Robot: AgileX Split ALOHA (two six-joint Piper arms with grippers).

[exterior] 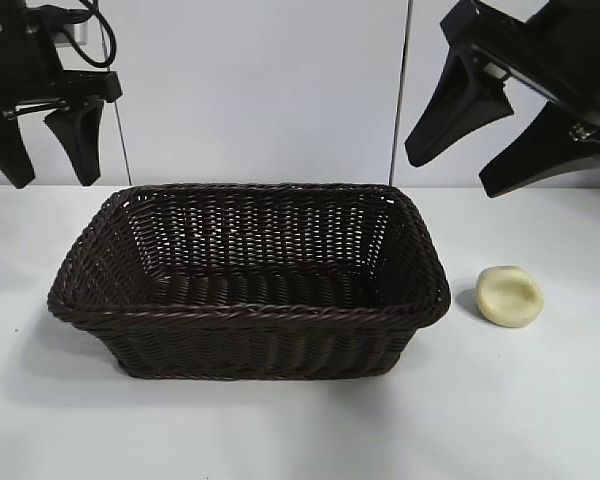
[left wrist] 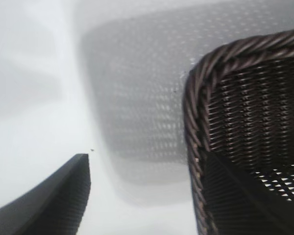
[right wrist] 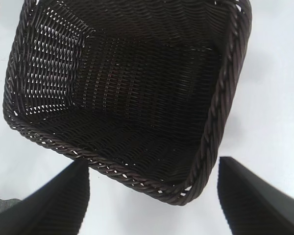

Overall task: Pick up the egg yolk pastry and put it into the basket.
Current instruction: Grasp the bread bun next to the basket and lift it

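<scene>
Egg yolk pastry [exterior: 511,296] is seen on table [exterior: 540,400], just right of wicker basket [exterior: 248,275]. Left gripper [exterior: 43,152] & right gripper [exterior: 480,170] are held up w/ fingers spread, nothing gripped.

Two black robot arms hang in the air, one at each upper corner of the exterior view. The left gripper [exterior: 48,148] points straight down, its two wedge-shaped fingers [exterior: 77,140] spread apart with clear space between their tips and nothing held between them. The right gripper [exterior: 458,173] is tilted, pointing downward and inward toward the middle of the scene. Its two long tapered fingers [exterior: 450,110] are also spread wide, one tip higher and further inward than the other, with only empty air between them. Each wrist view shows that arm's own dark fingers well apart, gripping nothing
</scene>
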